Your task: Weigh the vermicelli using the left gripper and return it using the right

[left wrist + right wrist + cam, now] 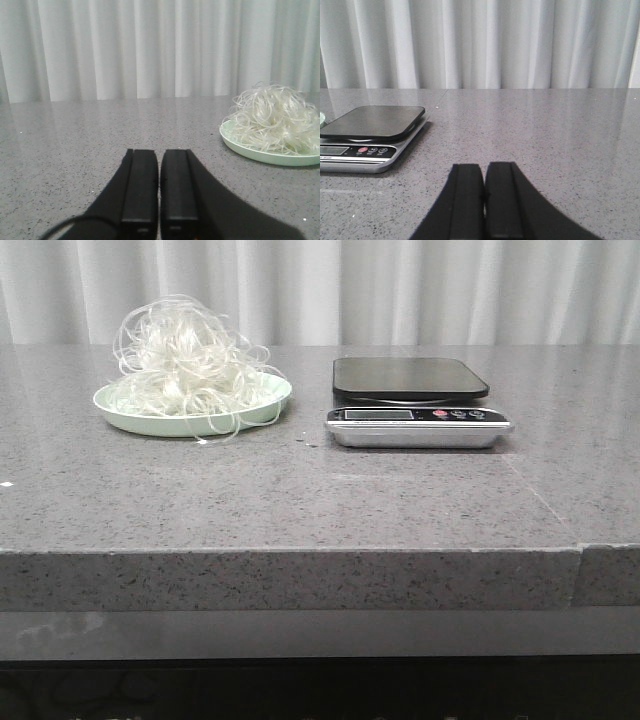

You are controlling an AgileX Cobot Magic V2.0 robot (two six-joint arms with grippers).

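Fluffy white wispy vermicelli [188, 360] sitting heaped on pale green round plate [140, 418], just left of black-topped silver kitchen scale [412, 400], scale platform bare. Black blocky left gripper [159, 186] clenched on nothing, hanging low over grey speckled stone table [300, 510], well left of plate. Black right gripper [485, 197] also clenched, empty, sitting right of scale. Tip imo: left needs opening wide first, going in from above, grabbing deep into clump middle, since loose strands probably shedding.

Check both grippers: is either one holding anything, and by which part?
Nothing is held. The left gripper and right gripper are shut on nothing; the vermicelli lies untouched on its plate.
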